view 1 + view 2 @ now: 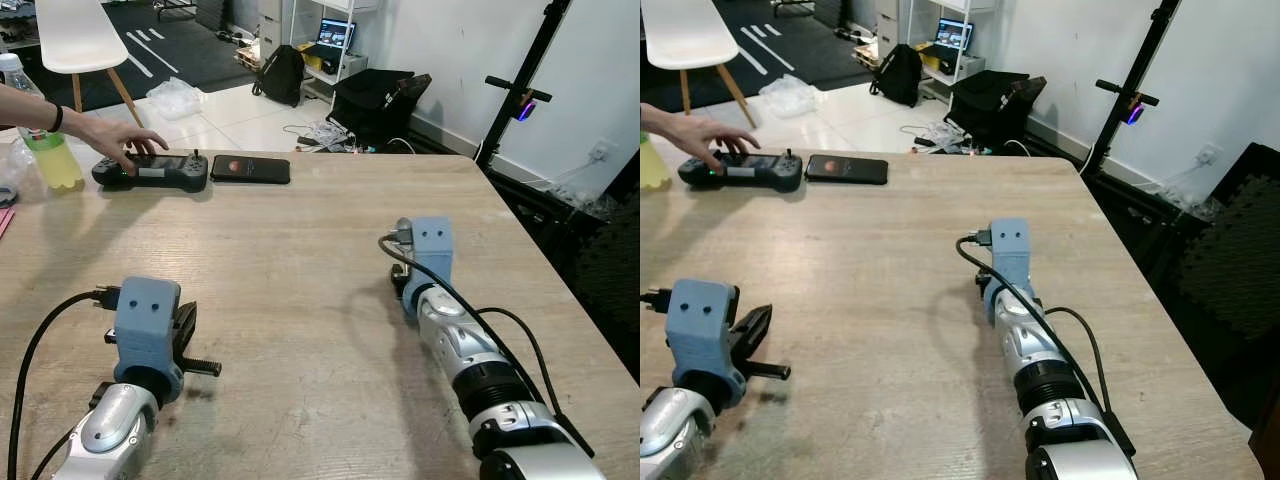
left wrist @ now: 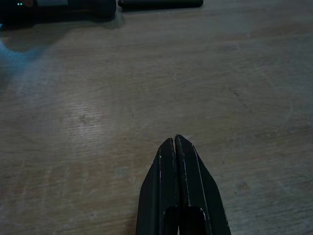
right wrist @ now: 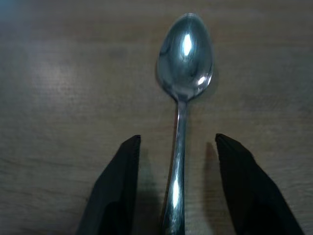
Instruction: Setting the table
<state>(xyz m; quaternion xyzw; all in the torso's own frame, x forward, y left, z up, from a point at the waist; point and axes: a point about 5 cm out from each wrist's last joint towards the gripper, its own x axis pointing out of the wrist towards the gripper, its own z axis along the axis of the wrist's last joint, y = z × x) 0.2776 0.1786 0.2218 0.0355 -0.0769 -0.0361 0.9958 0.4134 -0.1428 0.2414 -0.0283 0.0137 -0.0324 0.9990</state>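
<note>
Left eye view: at upper left of the pale wooden counter [image 1: 300, 250], a person's hand [image 1: 125, 140] rests on a black handheld controller [image 1: 150, 171], beside a black smartphone [image 1: 250, 168] and a yellow-filled plastic bottle [image 1: 45, 140].

Left wrist view: left gripper [image 2: 175, 142], fingers pressed together, low over bare counter.

Right wrist view: right gripper [image 3: 177, 143], fingers apart, straddles the handle of a shiny metal spoon [image 3: 183, 93] lying flat at centre frame.

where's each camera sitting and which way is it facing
left eye view: on the head, looking forward and down across the wooden table; both silver arms show, and a person's hand rests on a black controller.
right eye view: the head's other eye, same scene.
left wrist view: along the shut left pincer, low over the table.
right wrist view: along the open right pincer, straddling a spoon.
Shared: both wrist views show the same tabletop.
</note>
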